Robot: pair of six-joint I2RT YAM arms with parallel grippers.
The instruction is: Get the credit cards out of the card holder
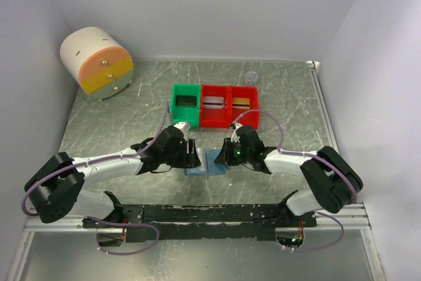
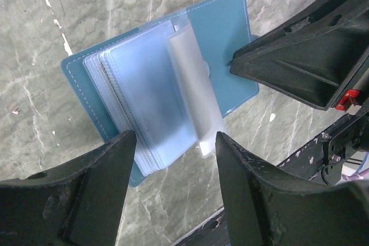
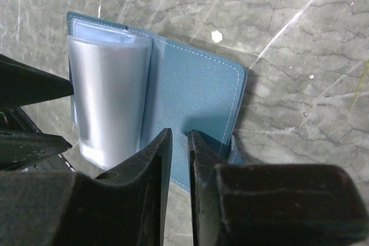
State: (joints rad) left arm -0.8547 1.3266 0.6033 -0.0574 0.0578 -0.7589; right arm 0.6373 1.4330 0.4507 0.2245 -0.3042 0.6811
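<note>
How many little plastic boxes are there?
3, in a row beyond the card holder: green bin on the left, middle red bin beside it, right red bin at the end.

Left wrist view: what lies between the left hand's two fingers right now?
The stack of clear sleeves of the open card holder, one sleeve curling up. The left hand stands open, a finger on each side of the stack's near edge; the left wrist view shows it.
</note>
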